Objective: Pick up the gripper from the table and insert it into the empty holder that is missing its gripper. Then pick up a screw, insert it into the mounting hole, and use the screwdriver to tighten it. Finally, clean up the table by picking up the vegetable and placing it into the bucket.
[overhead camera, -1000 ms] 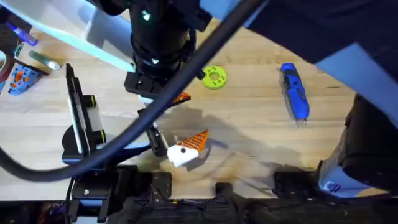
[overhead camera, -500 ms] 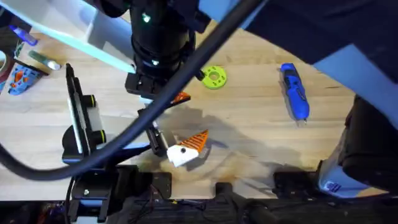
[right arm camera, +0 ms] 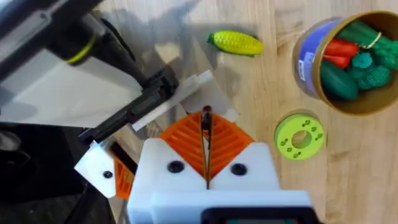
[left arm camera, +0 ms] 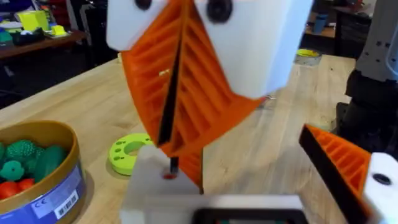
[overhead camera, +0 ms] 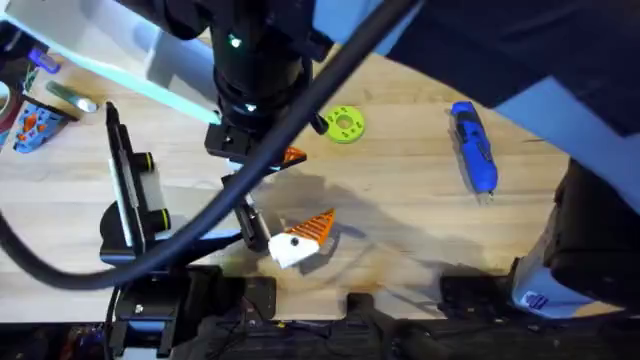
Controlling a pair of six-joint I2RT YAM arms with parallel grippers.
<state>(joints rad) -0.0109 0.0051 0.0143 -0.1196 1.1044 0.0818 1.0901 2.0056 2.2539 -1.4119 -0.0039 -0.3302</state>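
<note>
My right gripper [right arm camera: 206,117] points down with its orange pads pressed together. A thin dark screw [left arm camera: 172,165] with a reddish end pokes out of the tips. It touches the top of the plain white holder [left arm camera: 160,179]. An orange ribbed piece [left arm camera: 191,169] sits against that block; I cannot tell whether it is the gripper. My left gripper [overhead camera: 258,228] lies low beside them. The blue screwdriver [overhead camera: 474,146] rests at the far right. The yellow vegetable [right arm camera: 235,42] lies on the wood near the bucket [right arm camera: 307,62], which holds green and red toys.
A white block with a fixed orange ribbed wedge [overhead camera: 297,240] near the front edge is a finger of my left gripper. A green ring disc [overhead camera: 345,124] sits between the arms and the bucket. Clutter lies at the far left. Bare wood stretches around the screwdriver.
The right wrist has shifted very slightly. Every object on the table lies where it was.
</note>
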